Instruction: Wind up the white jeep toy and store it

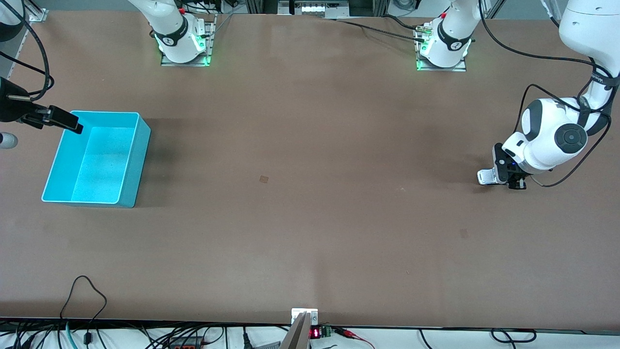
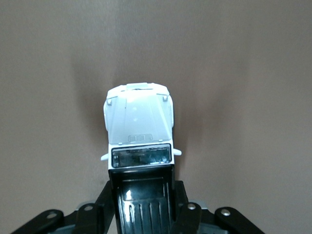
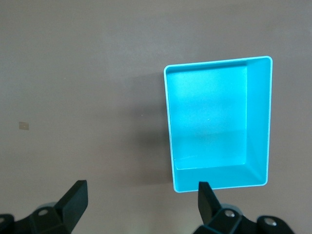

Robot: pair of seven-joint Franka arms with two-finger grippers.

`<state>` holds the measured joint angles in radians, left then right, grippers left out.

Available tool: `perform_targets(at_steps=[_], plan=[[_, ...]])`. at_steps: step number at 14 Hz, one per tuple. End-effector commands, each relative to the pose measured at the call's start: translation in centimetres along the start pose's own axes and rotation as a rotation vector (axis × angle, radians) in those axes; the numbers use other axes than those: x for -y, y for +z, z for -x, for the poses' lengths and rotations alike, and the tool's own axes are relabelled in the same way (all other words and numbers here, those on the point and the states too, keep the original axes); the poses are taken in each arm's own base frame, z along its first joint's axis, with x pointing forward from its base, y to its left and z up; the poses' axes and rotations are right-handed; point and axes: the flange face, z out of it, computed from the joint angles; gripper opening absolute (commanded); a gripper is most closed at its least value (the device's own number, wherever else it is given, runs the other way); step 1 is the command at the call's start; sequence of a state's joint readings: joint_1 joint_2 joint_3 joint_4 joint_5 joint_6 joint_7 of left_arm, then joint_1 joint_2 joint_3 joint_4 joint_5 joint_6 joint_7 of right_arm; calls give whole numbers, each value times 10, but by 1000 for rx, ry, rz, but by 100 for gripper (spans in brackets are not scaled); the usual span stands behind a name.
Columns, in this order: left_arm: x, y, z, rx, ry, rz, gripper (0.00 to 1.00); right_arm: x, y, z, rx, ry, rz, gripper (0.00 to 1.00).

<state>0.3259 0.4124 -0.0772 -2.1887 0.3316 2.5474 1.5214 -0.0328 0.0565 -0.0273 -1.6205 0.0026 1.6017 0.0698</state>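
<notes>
The left gripper (image 2: 141, 204) is clamping the white jeep toy (image 2: 140, 129) across its black-roofed rear, one finger pressing each flank, with the white bonnet poking out ahead of the fingertips. In the front view that gripper (image 1: 503, 178) is sitting low at the table (image 1: 310, 194), well apart from the teal bin (image 1: 140, 160), out at the left arm's end; whether the wheels are touching the surface is not clear.

By the look of it, the jeep is handling as a light, rigid little moulding: no give in the body, glossy sides that could slip, and small mirrors and trim that could snap. The flat flanks at the cabin are judged the best place to grip, as the fingers are doing now, keeping clear of the wheels so it can be wound.

The right gripper (image 3: 141, 204) is waiting, hovering over the table just beside the bin (image 3: 258, 122), fingers spread wide and carrying nothing.

The count: one jeep, one bin with nothing showing inside, two arms.
</notes>
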Motion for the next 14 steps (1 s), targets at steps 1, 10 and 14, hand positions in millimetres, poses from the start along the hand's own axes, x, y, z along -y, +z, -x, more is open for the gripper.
perform_targets(at_steps=[1, 10, 14], plan=[[-6, 41, 14, -4, 2, 48, 20, 1, -3, 3, 4, -13, -16, 100], [-2, 47, 41, 36, 25, 30, 20, 2, -3, 3, 4, -15, -16, 100], [1, 23, 46, 50, 11, -2, 85, 2, -3, 3, 4, -15, -16, 100]])
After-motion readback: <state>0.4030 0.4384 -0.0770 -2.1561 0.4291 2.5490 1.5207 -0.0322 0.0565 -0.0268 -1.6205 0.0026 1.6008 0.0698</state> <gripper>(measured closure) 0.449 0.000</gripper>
